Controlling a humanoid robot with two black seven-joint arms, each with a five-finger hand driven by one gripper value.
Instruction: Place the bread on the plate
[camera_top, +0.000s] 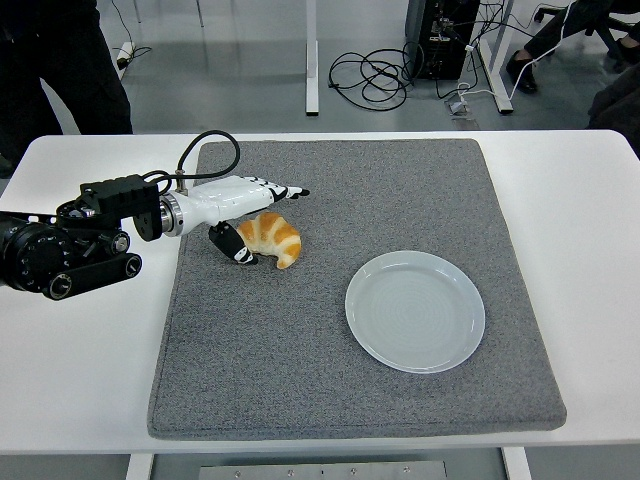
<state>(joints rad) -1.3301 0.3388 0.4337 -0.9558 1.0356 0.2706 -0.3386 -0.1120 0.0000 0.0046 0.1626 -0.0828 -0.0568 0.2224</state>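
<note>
A golden croissant (272, 236) lies on the grey mat (350, 350), left of centre. My left hand (262, 218) reaches in from the left and sits around it. The white fingers (275, 188) stretch out above the croissant's far side, and the black thumb (232, 244) touches its near left end. The fingers are spread and do not close on the bread. A pale blue round plate (415, 310) rests on the mat to the right of the croissant, with nothing on it. My right arm is out of the picture.
The mat covers most of the white table (580, 230). A person in dark clothes (50, 70) stands at the top left behind the table. Cables (370, 75) lie on the floor beyond.
</note>
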